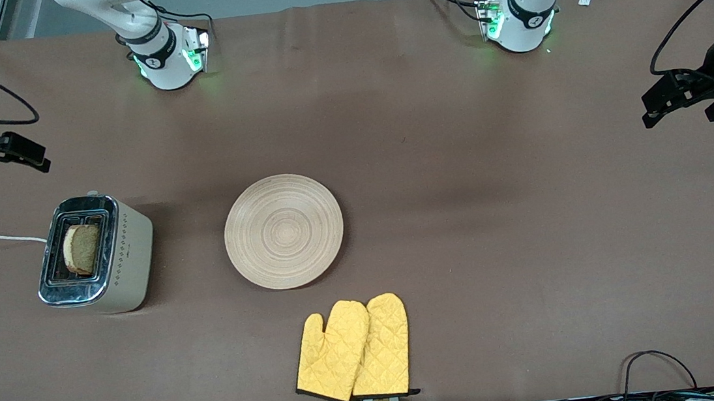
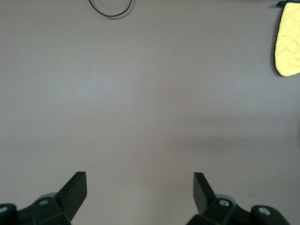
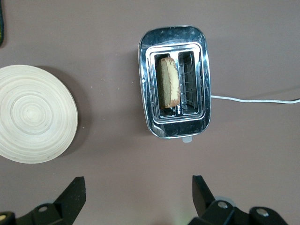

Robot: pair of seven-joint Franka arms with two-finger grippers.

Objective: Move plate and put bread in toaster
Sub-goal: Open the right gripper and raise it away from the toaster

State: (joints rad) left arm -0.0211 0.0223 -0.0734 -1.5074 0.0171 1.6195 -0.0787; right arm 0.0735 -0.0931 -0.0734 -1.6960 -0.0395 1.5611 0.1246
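The wooden plate (image 1: 284, 231) lies empty on the brown table, near the middle; it also shows in the right wrist view (image 3: 33, 121). The cream toaster (image 1: 97, 254) stands toward the right arm's end of the table, its white cord trailing off the edge. The bread slice (image 1: 81, 248) stands upright in one slot, also seen in the right wrist view (image 3: 168, 82). My right gripper (image 1: 18, 153) is open and empty, up over the table near the toaster (image 3: 174, 82). My left gripper (image 1: 681, 98) is open and empty over bare table at the left arm's end.
A pair of yellow oven mitts (image 1: 354, 350) lies nearer the front camera than the plate, by the table's front edge; one mitt shows in the left wrist view (image 2: 287, 41). A black cable loop (image 2: 110, 8) lies at the table's edge.
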